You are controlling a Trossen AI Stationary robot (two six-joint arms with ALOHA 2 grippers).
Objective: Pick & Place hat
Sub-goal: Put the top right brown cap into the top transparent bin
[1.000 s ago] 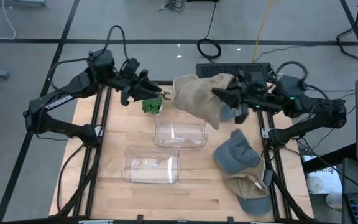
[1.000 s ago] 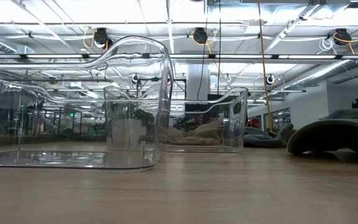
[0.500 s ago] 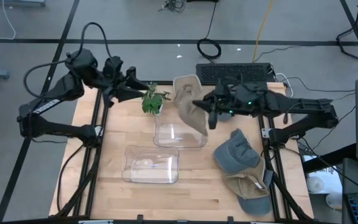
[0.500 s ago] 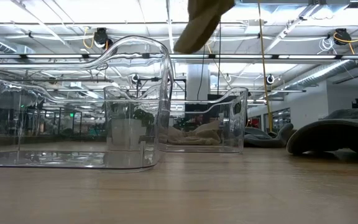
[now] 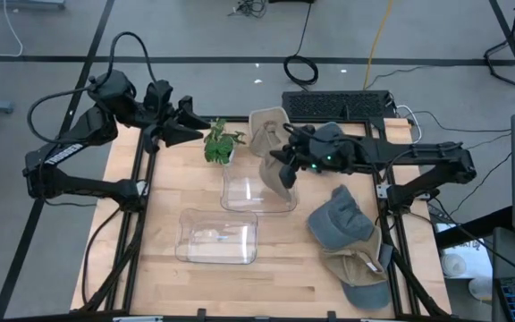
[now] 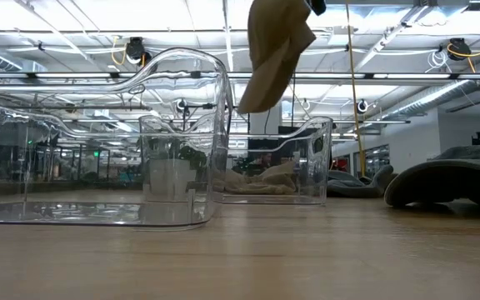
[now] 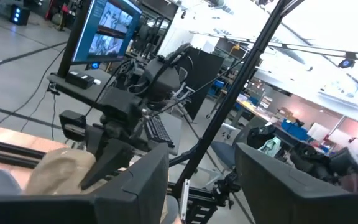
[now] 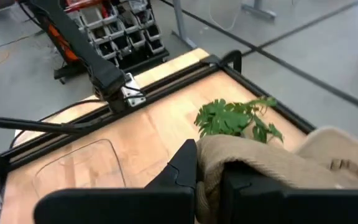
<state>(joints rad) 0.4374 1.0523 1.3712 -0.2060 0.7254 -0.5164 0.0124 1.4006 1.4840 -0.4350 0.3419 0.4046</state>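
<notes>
The right claw (image 5: 286,166) was clamped shut on the tan hat (image 5: 269,148), pinching a fold of its fabric, as the right wrist view showed the cloth gathered between both fingers. The hat hung above the bench (image 5: 159,268), over the far clear bin (image 5: 257,192), with its loose end draped down toward the bin's near right side. In the low view the hat (image 6: 275,50) dangled well above the bin walls, not touching them.

The left claw (image 5: 193,126) waited raised at the far left corner of the bench, just left of the green plant (image 5: 221,145), its fingers spread apart and empty.

Other hats lay piled at the right side of the bench (image 5: 342,224); a second clear bin (image 5: 217,237) stood nearer, left of centre.

For a clean placement, the claw should probably be centred over the bin opening and lowered until the hanging fabric cleared the rim, then opened, so that the hat would not catch on the wall or brush the plant
</notes>
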